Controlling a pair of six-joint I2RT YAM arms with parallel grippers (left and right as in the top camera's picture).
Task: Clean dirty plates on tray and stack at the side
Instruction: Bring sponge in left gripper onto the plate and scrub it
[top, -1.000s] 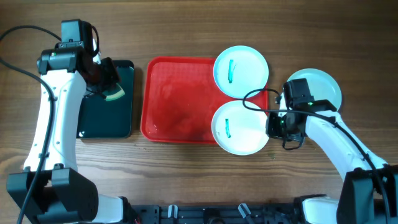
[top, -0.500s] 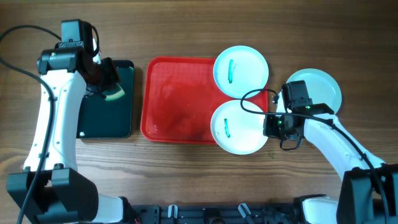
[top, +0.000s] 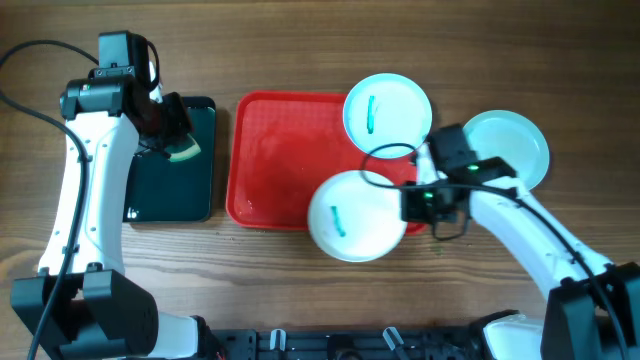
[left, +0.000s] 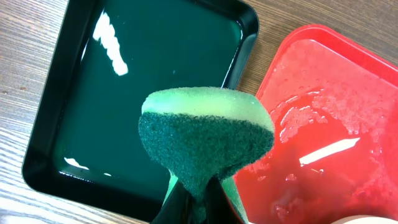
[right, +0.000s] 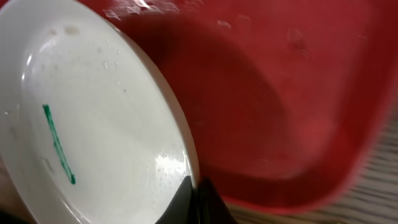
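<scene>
The red tray (top: 275, 160) lies mid-table. My right gripper (top: 412, 203) is shut on the rim of a dirty white plate (top: 352, 215) with a green smear, holding it over the tray's front right corner; in the right wrist view the plate (right: 81, 124) is tilted above the tray (right: 292, 93). A second smeared plate (top: 387, 114) rests on the tray's far right corner. A third pale-aqua plate (top: 510, 145) lies on the table at the right, no smear visible. My left gripper (top: 172, 143) is shut on a green sponge (left: 205, 134) above the dark tray.
A smaller dark green-black tray (top: 172, 190) holding liquid lies left of the red tray; it shows in the left wrist view (left: 124, 93). The red tray's floor is wet (left: 323, 143). A black cable loops by my right wrist (top: 390, 160).
My right gripper has carried the smeared plate to the left and slightly forward, from the tray's right edge to over its front right part. The left arm has not moved.
</scene>
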